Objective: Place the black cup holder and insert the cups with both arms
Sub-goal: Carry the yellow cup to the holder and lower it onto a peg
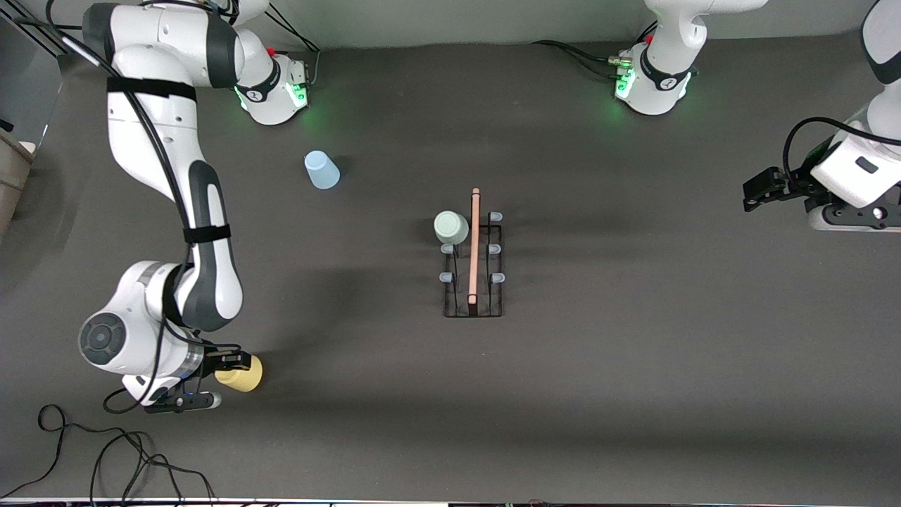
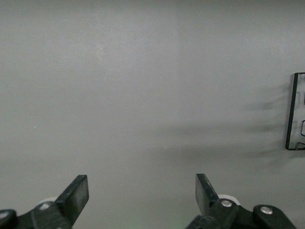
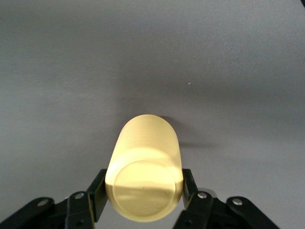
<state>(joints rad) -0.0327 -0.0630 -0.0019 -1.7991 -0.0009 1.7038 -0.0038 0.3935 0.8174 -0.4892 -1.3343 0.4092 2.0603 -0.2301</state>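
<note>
The black cup holder [image 1: 473, 304] stands at the table's middle, with a wooden rod handle [image 1: 474, 246] and pale-blue-capped pegs. The mint green cup [image 1: 450, 227] sits upside down on a peg at the holder's end farthest from the front camera. The light blue cup [image 1: 322, 170] lies on the table near the right arm's base. My right gripper [image 1: 227, 373] is shut on the pale yellow cup [image 1: 243, 374], low over the table's near part at the right arm's end. In the right wrist view both fingers [image 3: 97, 191] press the yellow cup [image 3: 145, 167]. My left gripper [image 1: 757, 191] waits open and empty at the left arm's end; the left wrist view shows it [image 2: 141, 188] over bare table.
Loose black cables [image 1: 105, 458] lie at the near corner at the right arm's end. A brown box [image 1: 10, 176] stands off the table edge beside the right arm. The cup holder's black wire frame shows at the left wrist view's edge.
</note>
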